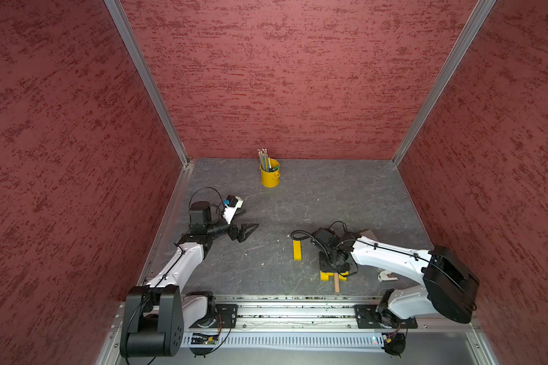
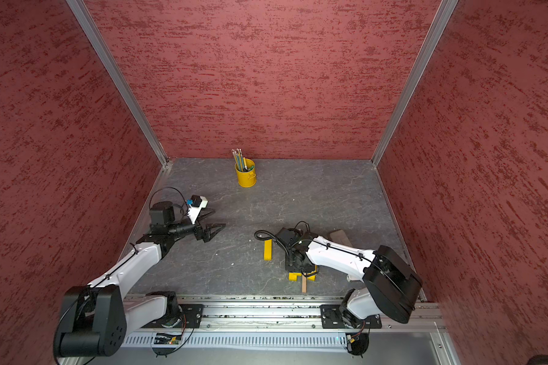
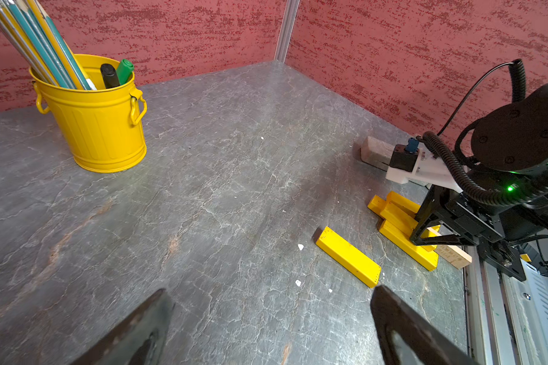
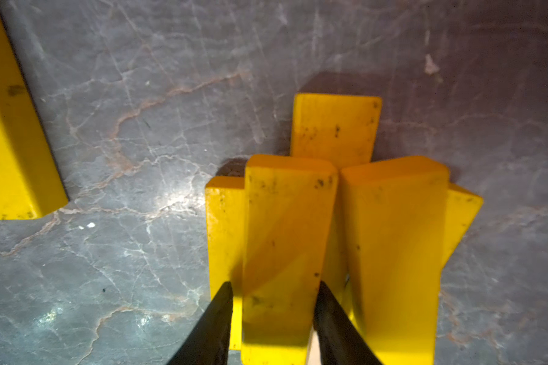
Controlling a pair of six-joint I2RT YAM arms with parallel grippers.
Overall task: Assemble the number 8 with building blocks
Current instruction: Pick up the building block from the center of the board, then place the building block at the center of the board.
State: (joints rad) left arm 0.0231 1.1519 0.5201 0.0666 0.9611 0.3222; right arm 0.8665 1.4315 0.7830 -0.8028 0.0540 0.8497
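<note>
Grey stone tabletop: right gripper pinches a yellow plank across its width.

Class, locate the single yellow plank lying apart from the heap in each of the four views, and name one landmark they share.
In a top view: lone yellow plank, right of centre, up-left of the heap.
In a top view: same relation, nearer the middle.
Left wrist: flat, between left gripper and heap.
Right wrist: cropped at the frame edge, apart from the heap.
Landmark: that heap of yellow planks, in all four.

Yellow planks heaped over tan plank, lone plank apart.
</note>
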